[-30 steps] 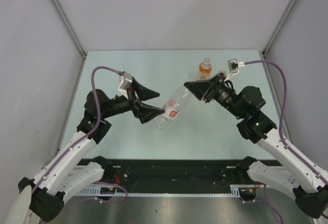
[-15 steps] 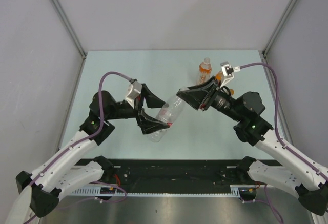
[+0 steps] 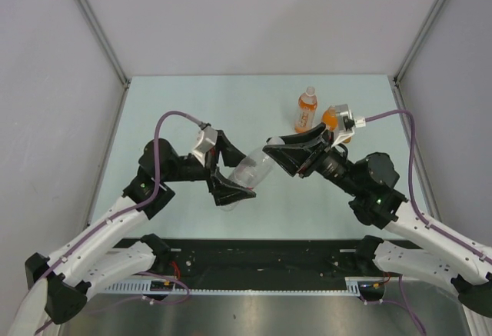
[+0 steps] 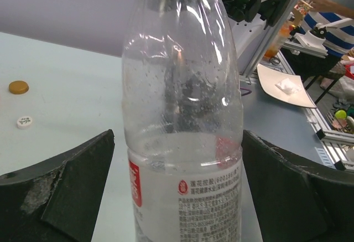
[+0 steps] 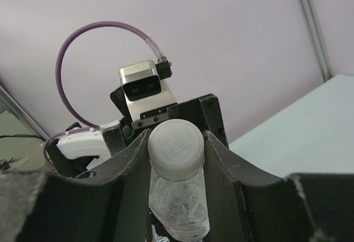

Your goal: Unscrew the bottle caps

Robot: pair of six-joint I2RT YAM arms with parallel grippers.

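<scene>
While left pincer (image 4: pixel 178 159) grips the bottle (image 4: pixel 182 87), right pincer (image 5: pixel 176 138) clasps its cap (image 5: pixel 176 145).

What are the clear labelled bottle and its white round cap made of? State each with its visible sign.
The clear labelled bottle: likely thin transparent plastic, glossy; highlights, droplets inside and background showing through. The white round cap: seemingly opaque moulded plastic, matte; raised lettering on top, soft sheen.

Bright, even light from overhead; I'm seeing only faint, soft shadows on the table (image 3: pixel 177 113). Left wrist: white glare streaks on the clear bottle (image 4: pixel 182 87) toward twelve o'clock. Right wrist: foreground at six o'clock dark, slightly soft.
</scene>
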